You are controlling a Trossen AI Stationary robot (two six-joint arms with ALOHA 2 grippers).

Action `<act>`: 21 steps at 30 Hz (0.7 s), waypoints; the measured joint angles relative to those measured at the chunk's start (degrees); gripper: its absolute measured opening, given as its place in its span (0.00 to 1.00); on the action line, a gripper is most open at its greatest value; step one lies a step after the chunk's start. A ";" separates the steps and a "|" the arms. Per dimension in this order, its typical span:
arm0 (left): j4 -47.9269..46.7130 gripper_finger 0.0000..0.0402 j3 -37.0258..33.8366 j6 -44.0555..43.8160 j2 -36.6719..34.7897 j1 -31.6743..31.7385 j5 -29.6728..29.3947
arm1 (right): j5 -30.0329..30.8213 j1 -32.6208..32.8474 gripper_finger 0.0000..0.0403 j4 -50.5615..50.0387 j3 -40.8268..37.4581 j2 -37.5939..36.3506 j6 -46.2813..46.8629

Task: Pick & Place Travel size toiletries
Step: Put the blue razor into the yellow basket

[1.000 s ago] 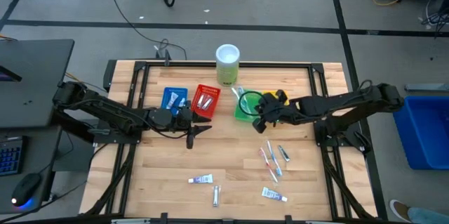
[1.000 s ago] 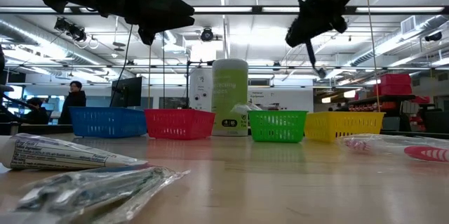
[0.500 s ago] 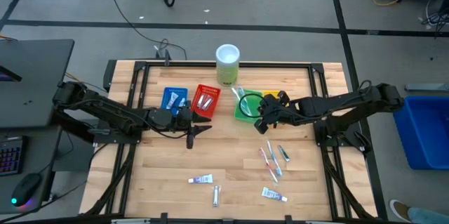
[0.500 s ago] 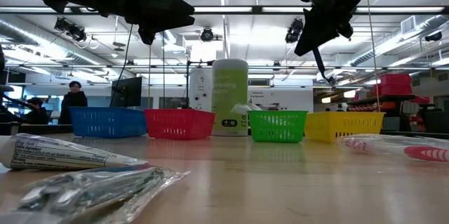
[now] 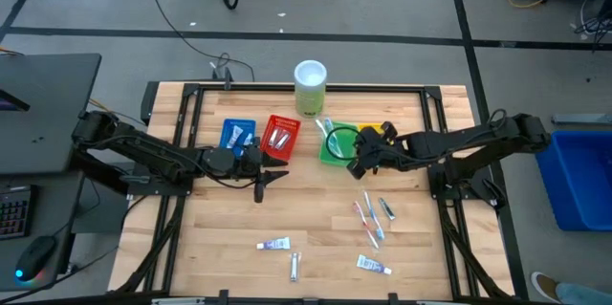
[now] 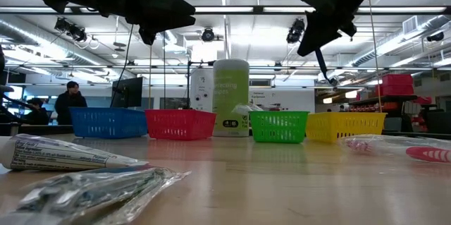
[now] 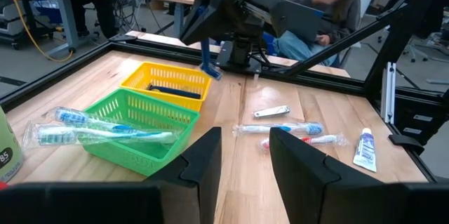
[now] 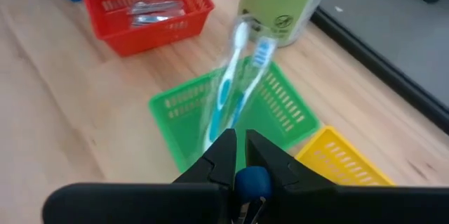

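Observation:
My right gripper (image 5: 352, 163) hangs over the near side of the green tray (image 5: 335, 144) and yellow tray (image 5: 375, 133), shut on a slim blue stick (image 7: 208, 62). A clear pack of toothbrushes (image 8: 235, 76) lies across the green tray's rim. A dark item (image 7: 172, 91) lies in the yellow tray. More toiletries lie on the table: toothbrushes (image 5: 368, 217) and white tubes (image 5: 275, 244) (image 5: 373, 266). My left gripper (image 7: 242, 161) waits open near the red tray (image 5: 281, 138), with nothing between its fingers. My right gripper pinches the stick's upper end (image 8: 252, 180) between its two fingers. The fingers slant down from the table's right side. The stick hangs below them at a slant (image 6: 321, 64), lifted clear of the table and the trays.
A pale green cylinder (image 5: 310, 87) stands at the far edge behind the trays. The blue tray (image 5: 237, 136) and the red tray hold items. A black frame rail (image 5: 287, 86) runs round the table. People sit in the room beyond.
My right gripper has tipped at the wrist; the stick it holds has swung with it and still hangs clear.

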 joint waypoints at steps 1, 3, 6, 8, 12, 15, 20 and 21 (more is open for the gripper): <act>0.00 0.32 0.00 0.00 0.00 0.00 0.00 | 0.02 -0.29 0.08 -0.35 0.00 0.00 0.00; 0.00 0.32 0.00 0.00 0.00 0.00 0.00 | -0.02 -1.08 0.08 -1.69 0.00 0.00 1.17; 0.00 0.32 0.00 0.00 0.00 0.00 0.00 | -0.03 -2.37 0.08 -5.61 0.00 0.04 6.02; -0.02 0.32 0.00 0.00 0.00 0.00 0.00 | -0.03 -3.26 0.08 -9.04 0.00 0.09 9.27; -0.02 0.32 0.00 0.00 0.00 0.00 0.00 | -0.03 -5.39 0.08 -12.62 -0.30 0.09 16.10; 0.00 0.32 0.00 0.00 0.00 0.00 0.00 | 0.20 -6.72 0.08 -9.78 -2.75 0.09 18.32; -0.02 0.32 0.00 0.00 0.00 0.00 0.00 | 0.38 -9.25 0.08 -0.15 -9.78 0.09 17.70; -0.02 0.32 0.00 0.00 0.00 0.00 0.00 | 0.32 -9.83 0.08 1.78 -11.10 0.09 17.70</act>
